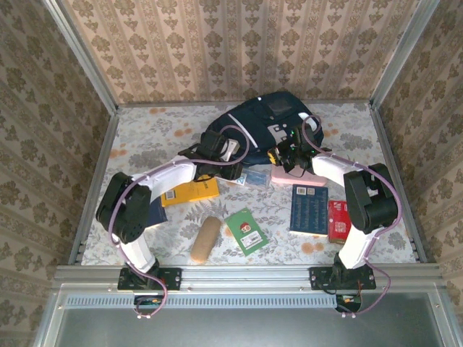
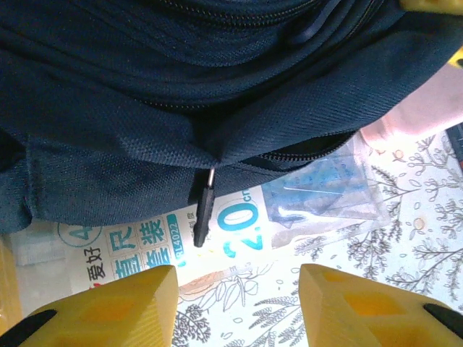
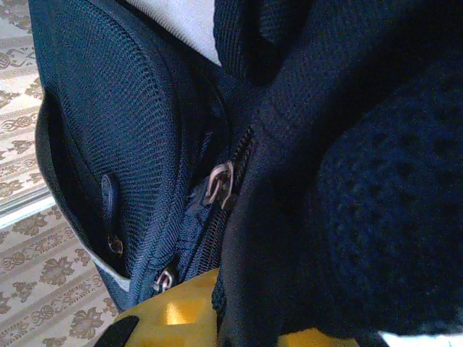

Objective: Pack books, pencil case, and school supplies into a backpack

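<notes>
At the far middle of the floral surface (image 1: 145, 137) lies the large dark navy fabric backpack (image 1: 264, 116). The right fingers (image 3: 181, 311) are clenched on its fabric. The left fingers (image 2: 130, 303) stand released, a slim black zipper pull (image 2: 202, 217) hanging just ahead, its length pointing into their gap.

Matt woven cloth backpack (image 2: 145, 108), glossy plastic packet (image 2: 318, 199)

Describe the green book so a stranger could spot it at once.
From the big navy backpack at the back, come toward the near edge. The green book lies between the tan roll and a dark navy book. It alone is green, with a red-and-white mark.
</notes>
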Robot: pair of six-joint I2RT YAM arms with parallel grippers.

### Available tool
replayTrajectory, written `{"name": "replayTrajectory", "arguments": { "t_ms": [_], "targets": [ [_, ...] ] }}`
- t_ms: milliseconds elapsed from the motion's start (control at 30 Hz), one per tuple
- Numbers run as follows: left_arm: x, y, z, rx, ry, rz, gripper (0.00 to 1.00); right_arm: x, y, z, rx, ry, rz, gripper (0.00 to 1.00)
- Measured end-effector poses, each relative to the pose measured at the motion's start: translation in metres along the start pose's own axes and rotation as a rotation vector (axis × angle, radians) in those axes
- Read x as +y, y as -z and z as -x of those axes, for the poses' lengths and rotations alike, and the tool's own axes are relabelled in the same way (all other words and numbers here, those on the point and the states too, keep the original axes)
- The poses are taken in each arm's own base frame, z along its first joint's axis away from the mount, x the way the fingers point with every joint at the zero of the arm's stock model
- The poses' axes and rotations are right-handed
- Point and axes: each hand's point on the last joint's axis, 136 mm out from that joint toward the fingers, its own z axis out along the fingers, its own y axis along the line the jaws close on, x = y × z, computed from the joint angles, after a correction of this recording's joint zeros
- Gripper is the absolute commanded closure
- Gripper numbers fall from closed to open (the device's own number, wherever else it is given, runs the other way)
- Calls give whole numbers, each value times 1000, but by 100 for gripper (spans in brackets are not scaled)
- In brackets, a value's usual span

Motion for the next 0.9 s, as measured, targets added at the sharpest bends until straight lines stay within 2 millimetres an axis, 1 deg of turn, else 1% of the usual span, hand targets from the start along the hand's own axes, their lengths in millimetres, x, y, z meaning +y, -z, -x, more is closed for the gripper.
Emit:
{"name": "replayTrajectory", "arguments": {
  "t_ms": [167,333,433,600,667,900],
  "targets": [
    [7,-15,-3,30,-26,33,52,0,-1,-3,5,3,0,100],
    [13,-28,1,43,-38,58,56,1,-2,-5,9,8,0,100],
    [15,-33,7,41,-48,66,66,1,-2,-6,10,9,1,100],
    [20,-38,20,25,-69,92,93,2,-2,-7,12,13,3,100],
    [23,-39,20,28,-68,100,100,2,-2,-8,14,14,3,100],
    [31,-38,21,29,-61,113,100,5,-2,-10,18,42,8,100]
  ]
}}
